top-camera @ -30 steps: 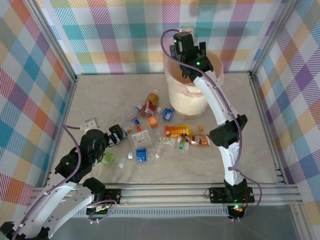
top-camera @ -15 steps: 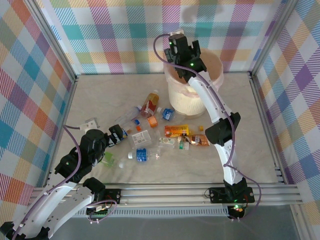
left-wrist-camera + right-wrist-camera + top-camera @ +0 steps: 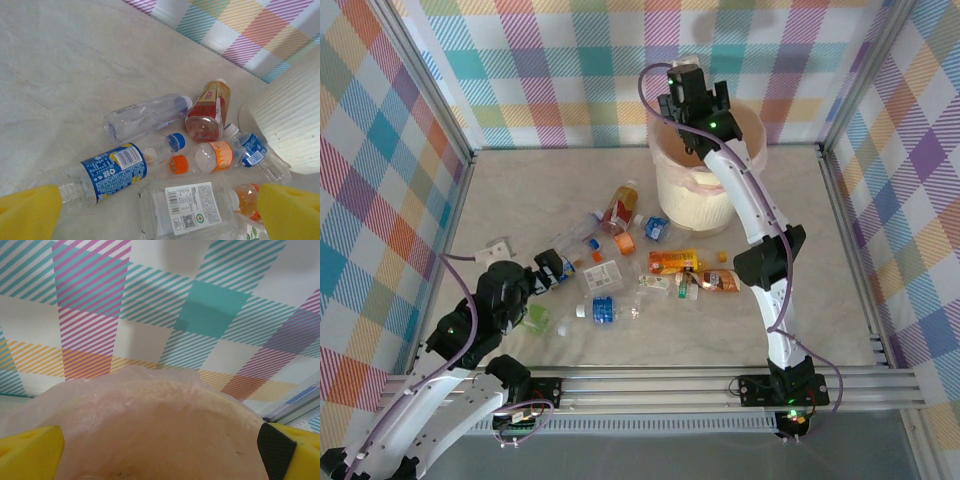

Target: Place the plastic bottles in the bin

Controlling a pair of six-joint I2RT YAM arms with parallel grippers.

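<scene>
- The left gripper [image 3: 159,216] is held well above the left part of the table [image 3: 510,190]. Its jaws are wide open and hold nothing, and its yellow fingertips [image 3: 27,212] poke in at the bottom corners of the left wrist view.
- Just ahead of it there's a flattened bottle with a white label [image 3: 192,207], lying flat on the table.
- Left of that one is a blue-label bottle [image 3: 112,167] on its side, with its blue cap pointing towards the middle of the pile.
- Right beside that cap is an orange-banded bottle [image 3: 215,156] with an orange cap, also lying down.
- A bit further out are a plain clear bottle [image 3: 145,115] and a red-label bottle [image 3: 210,107], the red one with its base towards the camera.
- A small blue-wrapped bottle [image 3: 252,150] lies just beside the foot of the bin.
- From the top view, the plastic bottles spread out to the right too. An orange-label bottle [image 3: 673,261] and a brownish one [image 3: 720,282] lie near the right arm's elbow. Every bottle I can see is on the table in front of the bin.
- The bin [image 3: 705,195] stands at the far end, right of centre and close to the back wall.
- The right gripper [image 3: 160,457] hangs over the bin's mouth with its jaws spread open and nothing in them. The pinkish liner [image 3: 150,405] is below it and the checked wall [image 3: 210,310] is behind.
</scene>
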